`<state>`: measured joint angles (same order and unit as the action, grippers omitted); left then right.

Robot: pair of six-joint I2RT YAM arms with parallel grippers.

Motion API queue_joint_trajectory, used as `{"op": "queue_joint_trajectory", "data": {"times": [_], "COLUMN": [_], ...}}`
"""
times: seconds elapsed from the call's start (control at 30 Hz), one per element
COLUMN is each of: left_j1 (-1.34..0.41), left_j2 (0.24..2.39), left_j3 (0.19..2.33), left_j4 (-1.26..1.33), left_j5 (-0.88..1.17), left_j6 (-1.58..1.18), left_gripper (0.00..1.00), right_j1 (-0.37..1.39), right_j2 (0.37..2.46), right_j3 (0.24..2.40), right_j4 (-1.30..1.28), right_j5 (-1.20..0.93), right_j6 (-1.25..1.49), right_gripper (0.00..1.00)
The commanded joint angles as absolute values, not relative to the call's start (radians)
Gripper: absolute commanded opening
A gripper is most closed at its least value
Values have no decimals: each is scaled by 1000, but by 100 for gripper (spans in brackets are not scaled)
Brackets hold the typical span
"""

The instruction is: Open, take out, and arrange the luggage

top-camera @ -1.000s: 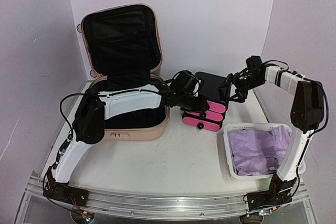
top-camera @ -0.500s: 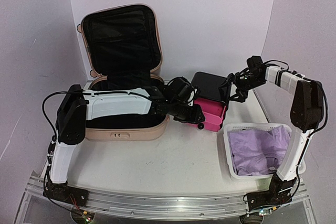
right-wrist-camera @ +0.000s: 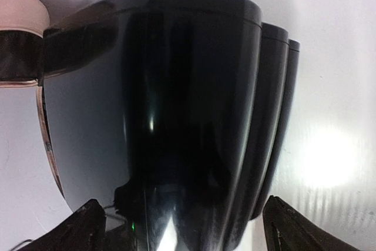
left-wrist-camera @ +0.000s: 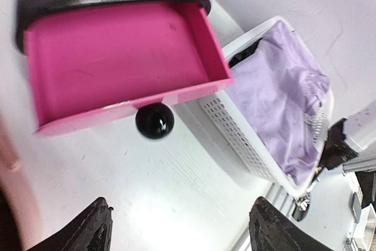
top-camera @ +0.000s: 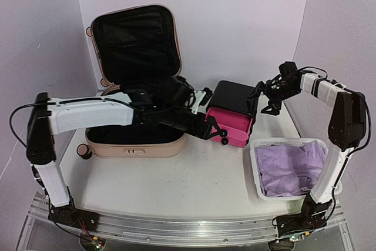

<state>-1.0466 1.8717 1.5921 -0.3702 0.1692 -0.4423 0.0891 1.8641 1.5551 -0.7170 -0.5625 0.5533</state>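
The luggage [top-camera: 138, 142], a pale pink hard-shell case, lies open at the back left with its black-lined lid [top-camera: 135, 42] standing up. My left arm reaches across its front. My left gripper [top-camera: 212, 131] [left-wrist-camera: 183, 230] is open and holds nothing, a short way back from the black knob [left-wrist-camera: 154, 121] of a pulled-out, empty pink drawer [left-wrist-camera: 117, 63]. That drawer belongs to the black-and-pink drawer box [top-camera: 234, 103]. My right gripper [top-camera: 263, 103] [right-wrist-camera: 188, 227] is open at the box's right rear, its fingertips spread either side of the glossy black side [right-wrist-camera: 176, 98].
A white perforated basket [top-camera: 256, 163] [left-wrist-camera: 247, 116] holding lavender cloth [top-camera: 291, 166] [left-wrist-camera: 282, 80] stands at the front right, close to the open drawer. The purple walls close in behind and on both sides. The metal rail [top-camera: 188, 227] runs along the near edge.
My left gripper drew the pink drawer out of the box, then opened and let go of the knob. The left arm's elbow swung out to the left. The right gripper stayed in place.
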Motion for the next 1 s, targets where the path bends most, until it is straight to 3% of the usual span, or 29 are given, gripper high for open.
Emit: {"op": "queue_joint_trajectory", "data": {"times": [0.0, 0.13, 0.3, 0.53, 0.6, 0.77, 0.97], "left_j1": [-972, -795, -597, -386, -366, -361, -360], "left_j2": [1603, 1484, 1523, 1875, 1996, 2214, 2356], "left_j3": [1468, 1367, 1413, 1671, 1790, 2045, 2174], "left_j4": [-401, -492, -629, -680, -701, -767, -774], "left_j5": [116, 152, 92, 70, 48, -57, -98], "left_j6": [-346, -361, -307, -262, -258, -229, -201], "left_gripper": [82, 85, 87, 91, 95, 93, 91], "right_j1": [84, 83, 85, 85, 85, 85, 85], "right_j2": [1725, 1643, 1568, 1472, 1456, 1427, 1394], "right_j3": [1536, 1463, 1397, 1371, 1361, 1334, 1301], "right_j4": [-784, -833, -885, -953, -962, -996, -1010], "right_j5": [-514, -486, -487, -443, -439, -438, -427], "right_j6": [460, 408, 368, 326, 323, 316, 315], "right_gripper": [97, 98, 98, 98, 98, 98, 98]}}
